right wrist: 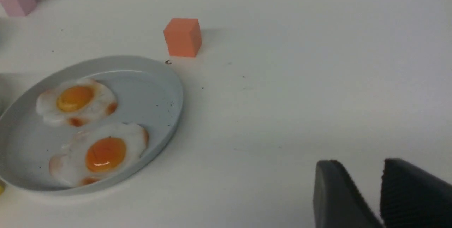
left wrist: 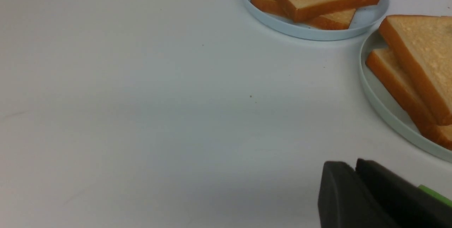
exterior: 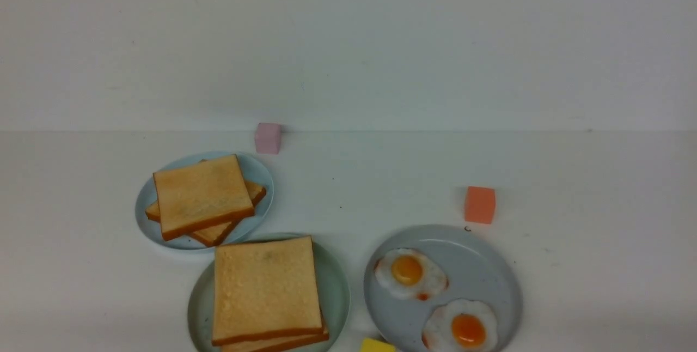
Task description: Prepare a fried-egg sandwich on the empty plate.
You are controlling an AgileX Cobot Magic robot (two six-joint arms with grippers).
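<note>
- White wall (exterior: pixel 348 41) behind a white table (exterior: pixel 599 265). Neither arm shows in the front view.
- Left pincer (left wrist: pixel 355 166): its dark fingers are pressed together, holding nothing, low over bare table and well short of the plates.
- Small round light-blue plate (exterior: pixel 260 175): holds two spare golden-brown toast slices (exterior: pixel 201 194), stacked askew.
- Round pale mint-green plate (exterior: pixel 335 286), at the near edge between the other two plates: holds the fried-egg sandwich (exterior: pixel 265 289), seen as two square toast slices, the upper one slightly askew on the lower. Whether an egg lies between them cannot be told.
- Grey-blue plate (exterior: pixel 479 270): two white fried eggs with orange yolks (exterior: pixel 408 273), lying side by side.
- Small orange cube (exterior: pixel 480 205): just beyond that plate's rim.
- Right pincer (right wrist: pixel 367 166): its fingers stand apart and empty, near the table beside the egg plate.
- Judgement: the stack looks assembled, and the step in hand is probably a clean withdrawal. To do it well, both pincers should lift upward before moving sideways, staying clear of the plate rims and the overhanging top slice, since a light brush could slide it off.
</note>
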